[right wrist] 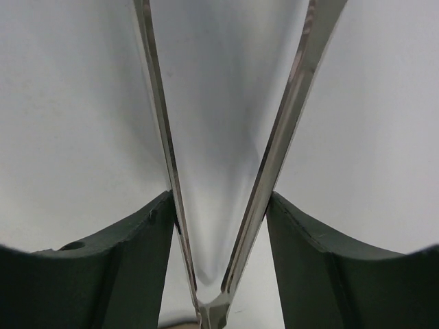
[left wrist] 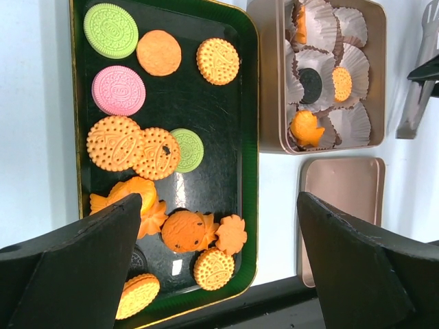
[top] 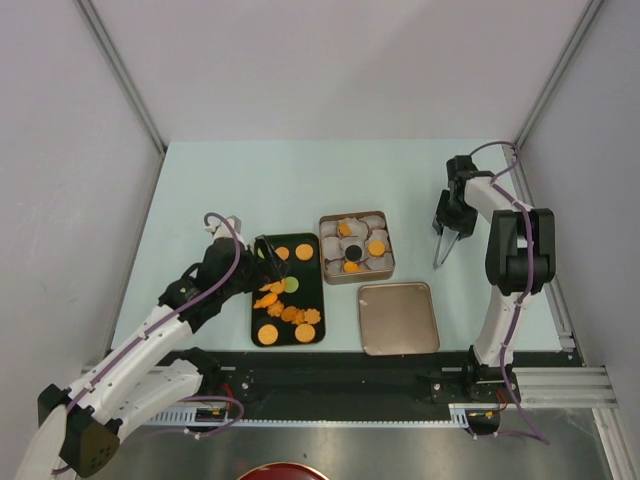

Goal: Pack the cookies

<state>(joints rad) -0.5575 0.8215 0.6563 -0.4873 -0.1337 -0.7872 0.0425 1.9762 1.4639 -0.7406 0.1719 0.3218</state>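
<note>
Top external: fixed, high behind the arm bases, facing down and forward; far enough to hold the whole pale blue-green table.
Left wrist: close above the black rectangular tray, facing down past the left gripper; takes in the gold rectangular tin and flat gold lid. Both views share tray, tin and lid.
Right wrist: very near, sighting along shiny metal tongs toward a blank pale surface; shares only the tongs and a sliver of the lid with the overhead view.
</note>
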